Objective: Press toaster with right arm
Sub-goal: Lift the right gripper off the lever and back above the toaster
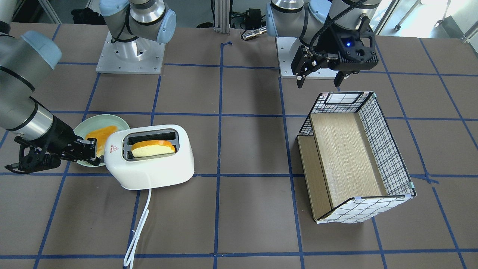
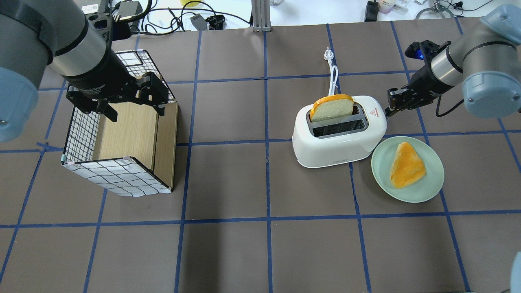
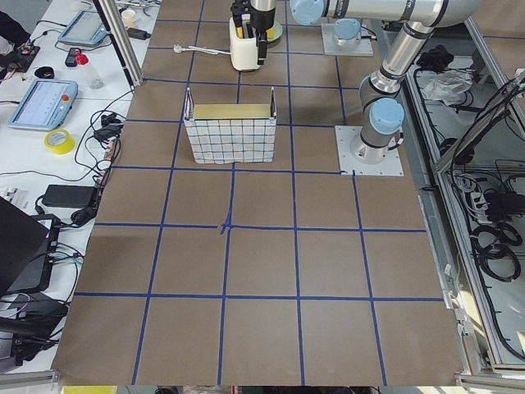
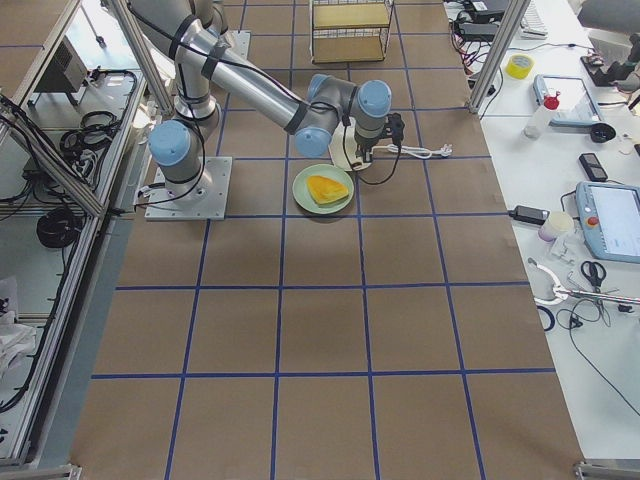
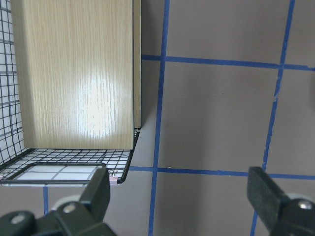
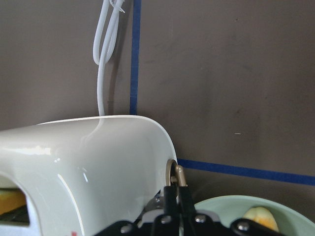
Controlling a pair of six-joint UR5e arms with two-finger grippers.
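Observation:
The white toaster stands on the brown table with a bread slice upright in one slot. It also shows in the overhead view and fills the lower left of the right wrist view. My right gripper is shut, and its tips rest against the small lever knob at the toaster's end. In the overhead view the right gripper touches the end that carries the red label. My left gripper is open and empty, hovering over the basket's end.
A pale green plate with a piece of toast sits beside the toaster, under my right wrist. The toaster's white cord trails away from me across the table. A wire basket with wooden panels lies on its side under the left arm.

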